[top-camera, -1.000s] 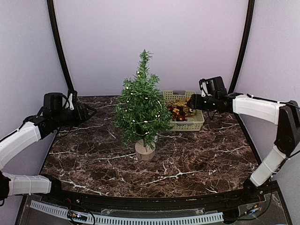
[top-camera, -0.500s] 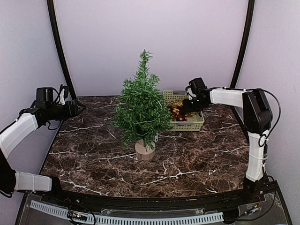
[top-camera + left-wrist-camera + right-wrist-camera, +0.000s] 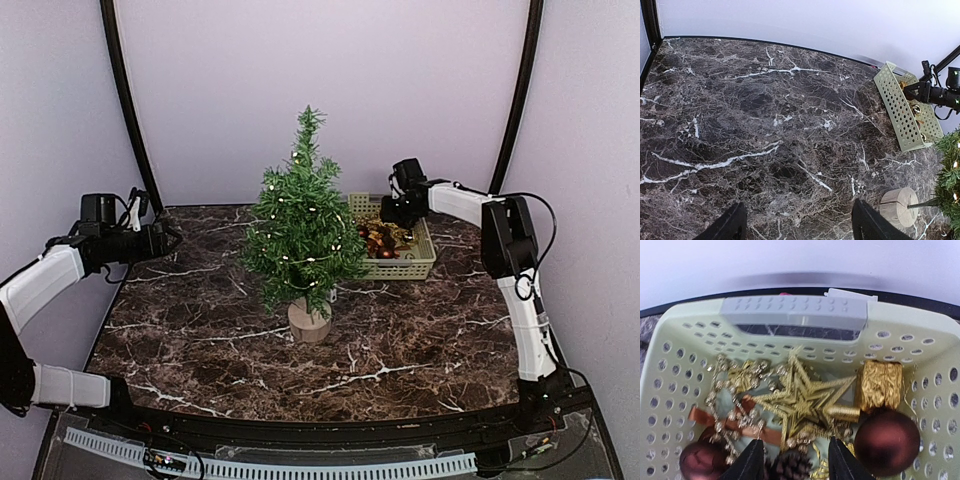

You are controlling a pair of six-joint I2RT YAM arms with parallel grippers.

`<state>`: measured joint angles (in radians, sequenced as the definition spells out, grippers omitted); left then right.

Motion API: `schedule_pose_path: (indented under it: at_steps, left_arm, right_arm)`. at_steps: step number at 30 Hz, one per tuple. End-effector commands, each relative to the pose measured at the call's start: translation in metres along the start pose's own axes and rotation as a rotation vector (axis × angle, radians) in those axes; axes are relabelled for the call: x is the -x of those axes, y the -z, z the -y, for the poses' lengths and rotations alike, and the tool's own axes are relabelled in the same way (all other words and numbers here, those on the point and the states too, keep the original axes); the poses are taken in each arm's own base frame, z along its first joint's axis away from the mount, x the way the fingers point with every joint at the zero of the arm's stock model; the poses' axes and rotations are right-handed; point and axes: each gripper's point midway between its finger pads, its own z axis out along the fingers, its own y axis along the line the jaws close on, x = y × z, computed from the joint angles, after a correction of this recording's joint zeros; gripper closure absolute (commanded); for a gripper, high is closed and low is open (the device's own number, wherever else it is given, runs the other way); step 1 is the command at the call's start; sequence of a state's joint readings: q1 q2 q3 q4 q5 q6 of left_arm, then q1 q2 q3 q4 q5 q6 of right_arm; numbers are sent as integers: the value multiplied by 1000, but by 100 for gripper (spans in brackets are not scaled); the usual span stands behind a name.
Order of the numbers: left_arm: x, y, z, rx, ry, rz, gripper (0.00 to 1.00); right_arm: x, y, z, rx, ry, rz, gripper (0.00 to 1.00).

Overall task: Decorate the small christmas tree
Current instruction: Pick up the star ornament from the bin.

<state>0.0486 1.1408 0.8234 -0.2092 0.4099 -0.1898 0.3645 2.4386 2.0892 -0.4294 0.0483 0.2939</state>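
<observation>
Since a second ago, our right arm has reached farther back, and our right gripper (image 3: pixel 387 212) now hangs over the far end of the pale green basket (image 3: pixel 416 266). Our left arm has pulled back toward the left wall. The tiny lights on the tree went dark half a second ago and now glow again.

From the right wrist, our right gripper (image 3: pixel 796 460) points down into the basket (image 3: pixel 670 340). Its two fingers stand partly apart and hold nothing. Under them lie a gold star (image 3: pixel 802 407) and a pine cone (image 3: pixel 790 467). We cannot tell if the fingers touch them. A dark red ball (image 3: pixel 886 440) and a small gold box (image 3: pixel 879 385) lie to the right of the star.

Our left gripper (image 3: pixel 799 225) is wide open and holds nothing. It hangs over the left side of the dark marble table (image 3: pixel 420 340).

The small christmas tree (image 3: pixel 300 225) stands upright near the middle of the table on its round tan base (image 3: pixel 309 322), just left of the basket.
</observation>
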Motion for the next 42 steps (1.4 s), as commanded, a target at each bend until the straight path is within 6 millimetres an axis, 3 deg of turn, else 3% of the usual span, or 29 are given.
schedule_pose_path:
  at_steps: [1, 9, 14, 20, 24, 31, 36, 42]
  left_arm:
    - [-1, -1, -4, 7, -21, 11, 25]
    - [-4, -3, -5, 7, -11, 4, 25]
    - [-4, -2, -5, 7, -13, 7, 26]
    - [-5, -1, -5, 10, -13, 7, 25]
    - [-5, -2, -5, 7, -10, 6, 26]
    - [-6, -1, -5, 8, -6, 7, 25]
    - [-6, -2, -5, 4, -5, 5, 26]
    - [-5, -2, -5, 7, -8, 6, 25]
  right_arm:
    - [8, -14, 7, -21, -46, 15, 56]
    - [-9, -36, 20, -70, -38, -25, 54]
    - [-17, -45, 22, -72, -44, -41, 47]
    - [-23, -49, -6, 58, -36, -62, 44]
    - [-19, -48, -2, -17, 12, -33, 40]
    - [-4, -31, 6, -138, 63, 44, 65]
    - [12, -14, 1, -124, 52, 102, 81]
    - [21, -10, -7, -81, 29, 130, 96]
